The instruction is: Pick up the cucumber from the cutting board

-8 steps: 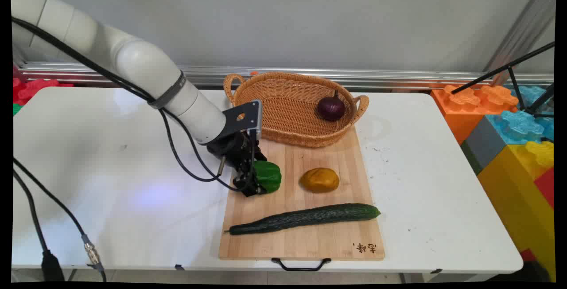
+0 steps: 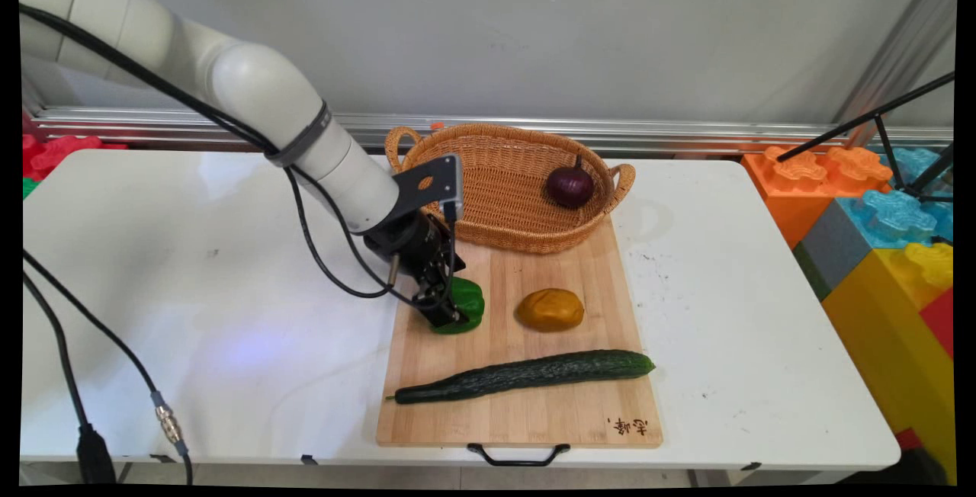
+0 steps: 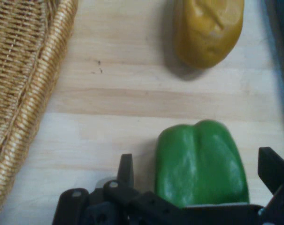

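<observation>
Both jaws now higher around green pepper (image 3: 200, 161)

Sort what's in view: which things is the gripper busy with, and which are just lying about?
In play: gripper, fingers open either side of the green pepper, on the cutting board.

Lying about: yellow potato, cucumber, red onion in the wicker basket.

green pepper (image 2: 467, 305) (image 3: 200, 164): glossy, lobed, on left part of wooden board (image 2: 534, 405), between spread gripper (image 2: 450, 318) (image 3: 198, 166) fingers, gaps both sides. potato (image 2: 550, 309) (image 3: 207, 28) just right of it on board, apart. cucumber (image 2: 526, 375) lies lengthwise nearer front. basket (image 2: 488, 207) behind, holding red onion (image 2: 569, 186).
</observation>
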Tool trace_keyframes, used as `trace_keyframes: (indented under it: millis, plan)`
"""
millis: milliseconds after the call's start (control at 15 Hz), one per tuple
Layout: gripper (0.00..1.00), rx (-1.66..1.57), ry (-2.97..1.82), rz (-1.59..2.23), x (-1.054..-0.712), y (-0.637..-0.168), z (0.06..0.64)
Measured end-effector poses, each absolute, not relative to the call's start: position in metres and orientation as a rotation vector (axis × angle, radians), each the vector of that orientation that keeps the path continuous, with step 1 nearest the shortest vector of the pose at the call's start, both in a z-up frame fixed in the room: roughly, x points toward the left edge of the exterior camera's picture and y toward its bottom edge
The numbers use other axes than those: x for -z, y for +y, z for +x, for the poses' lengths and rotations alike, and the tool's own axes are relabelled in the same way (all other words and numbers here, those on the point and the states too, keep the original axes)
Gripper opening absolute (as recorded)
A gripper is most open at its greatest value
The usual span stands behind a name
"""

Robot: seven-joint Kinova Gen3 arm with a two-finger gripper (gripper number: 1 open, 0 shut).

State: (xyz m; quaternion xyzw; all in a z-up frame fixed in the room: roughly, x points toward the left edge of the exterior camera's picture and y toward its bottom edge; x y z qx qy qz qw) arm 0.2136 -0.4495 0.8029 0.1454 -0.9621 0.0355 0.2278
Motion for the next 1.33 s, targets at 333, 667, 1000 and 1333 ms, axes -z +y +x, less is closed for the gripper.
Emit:
trace_keyframes:
  millis: [333, 667, 1000, 1333]
  plan:
    - [1.0, -0.074, -2.636, 0.474, -0.822, -0.454, 0.2]
    - [1.0, -0.051, -2.623, 0.524, -0.836, -0.455, 0.181]
    - [1.0, 0.014, -2.609, 0.562, -0.844, -0.442, 0.151]
    - [1.0, 0.064, -2.597, 0.596, -0.84, -0.426, 0.126]
